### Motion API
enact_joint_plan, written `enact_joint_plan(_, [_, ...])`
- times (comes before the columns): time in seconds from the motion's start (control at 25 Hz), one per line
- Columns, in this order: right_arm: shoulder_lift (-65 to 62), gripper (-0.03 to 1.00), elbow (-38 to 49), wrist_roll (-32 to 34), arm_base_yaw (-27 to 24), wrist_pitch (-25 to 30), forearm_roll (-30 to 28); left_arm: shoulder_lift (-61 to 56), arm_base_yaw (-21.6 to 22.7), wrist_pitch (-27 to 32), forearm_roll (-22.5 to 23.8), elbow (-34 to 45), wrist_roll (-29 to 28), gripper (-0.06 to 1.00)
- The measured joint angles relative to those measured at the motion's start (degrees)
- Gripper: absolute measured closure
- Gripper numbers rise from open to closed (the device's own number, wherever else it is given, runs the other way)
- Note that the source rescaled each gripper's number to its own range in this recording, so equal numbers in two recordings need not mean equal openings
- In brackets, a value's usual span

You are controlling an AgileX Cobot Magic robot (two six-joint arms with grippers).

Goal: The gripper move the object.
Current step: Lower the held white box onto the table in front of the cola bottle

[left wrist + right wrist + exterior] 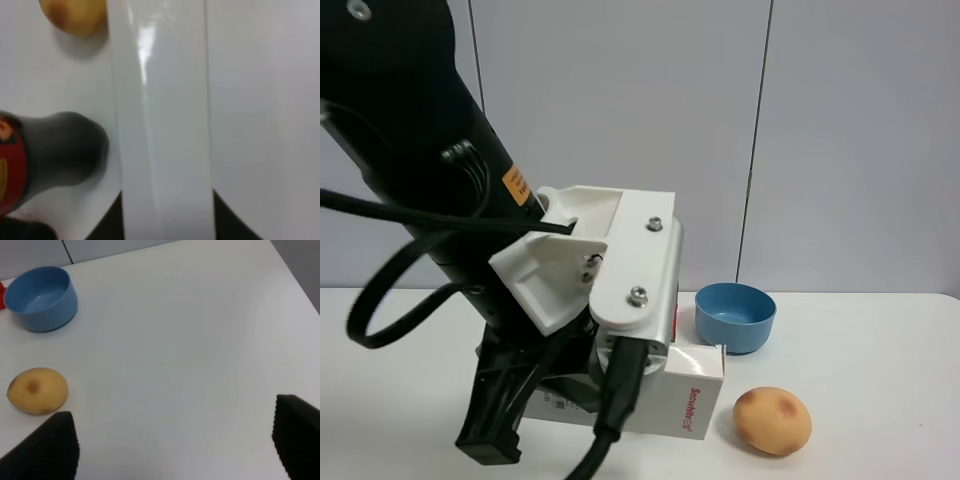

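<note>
The object, a flat white box (690,395) with red "Snowhite" lettering, is held above the white table by my left gripper. In the left wrist view the box (160,115) runs lengthwise between the two black fingertips (116,222), which press its sides. My left gripper (492,425) is shut on the box's end, near the table's front. My right gripper (175,450) hangs open over bare table, with its black pads (50,445) wide apart and nothing between them.
A blue bowl (735,316) stands behind the box, also seen as the bowl (42,295) from the right wrist. A tan potato (772,421) lies right of the box. A dark cola bottle (50,155) lies beside the box. Grey wall panels stand behind.
</note>
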Motion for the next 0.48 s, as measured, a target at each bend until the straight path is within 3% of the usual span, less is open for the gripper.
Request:
enact_joint_plan(0.32, [0.0,-0.03,0.0,0.0,0.0,0.0,0.0,2.73,0.0,-1.55,-0.21,0.0,0.07,0.94])
enact_joint_plan(0.48, [0.0,-0.03,0.0,0.0,0.0,0.0,0.0,3.75,0.0,-2.25,-0.21,0.0,-3.27,0.94])
